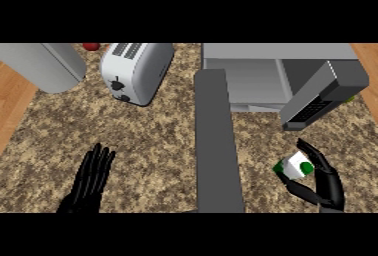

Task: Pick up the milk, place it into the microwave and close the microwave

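Near the front right corner of the counter [155,135], the right hand [328,185] has its fingers and thumb curled round the milk [299,166], a small white and green box. At the back right sits the microwave [251,80]. Its long grey door [218,150] stands wide open, reaching toward the front edge. By the front left corner, the left hand [88,182] is flat with straight fingers, holding nothing. A toaster [136,70] sits at the back edge.

Flat, even, fairly bright light over counter [148,135]; shading soft.
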Tool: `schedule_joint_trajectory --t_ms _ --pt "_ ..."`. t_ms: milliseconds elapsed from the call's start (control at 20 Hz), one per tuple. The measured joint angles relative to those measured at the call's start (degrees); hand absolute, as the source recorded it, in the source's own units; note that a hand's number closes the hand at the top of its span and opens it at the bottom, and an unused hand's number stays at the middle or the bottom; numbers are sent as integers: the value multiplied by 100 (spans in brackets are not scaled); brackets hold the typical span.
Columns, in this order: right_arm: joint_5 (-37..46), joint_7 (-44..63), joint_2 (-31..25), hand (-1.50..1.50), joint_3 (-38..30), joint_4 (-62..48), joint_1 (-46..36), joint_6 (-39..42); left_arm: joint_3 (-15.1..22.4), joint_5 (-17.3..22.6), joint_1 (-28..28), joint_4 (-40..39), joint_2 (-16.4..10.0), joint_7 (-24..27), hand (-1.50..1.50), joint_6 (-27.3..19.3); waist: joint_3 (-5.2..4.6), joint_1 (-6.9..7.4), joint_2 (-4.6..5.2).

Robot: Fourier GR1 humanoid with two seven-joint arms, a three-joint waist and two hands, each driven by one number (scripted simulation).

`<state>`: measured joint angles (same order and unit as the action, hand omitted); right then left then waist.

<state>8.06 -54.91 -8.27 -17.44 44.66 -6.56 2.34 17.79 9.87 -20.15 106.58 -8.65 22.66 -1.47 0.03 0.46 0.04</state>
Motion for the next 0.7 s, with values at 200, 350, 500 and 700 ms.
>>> schedule_joint_trajectory --t_ms 200,350,500,700 --pt "-75 -341 -119 150 -207 -812 -432 -167 -133 100 -96 104 -107 -41 -150 127 -5 11 -3" --pt "-8 -483 -221 150 -271 -1203 -596 -348 -250 181 -200 69 -182 67 -150 267 -20 22 -16" --pt "103 -518 -373 150 -286 -1625 -868 -475 -348 236 -261 64 -242 157 -150 387 -26 36 -19" --pt "363 -549 -429 150 -227 -2044 -1116 -856 -432 296 -261 36 -290 229 -150 517 -42 61 -23"
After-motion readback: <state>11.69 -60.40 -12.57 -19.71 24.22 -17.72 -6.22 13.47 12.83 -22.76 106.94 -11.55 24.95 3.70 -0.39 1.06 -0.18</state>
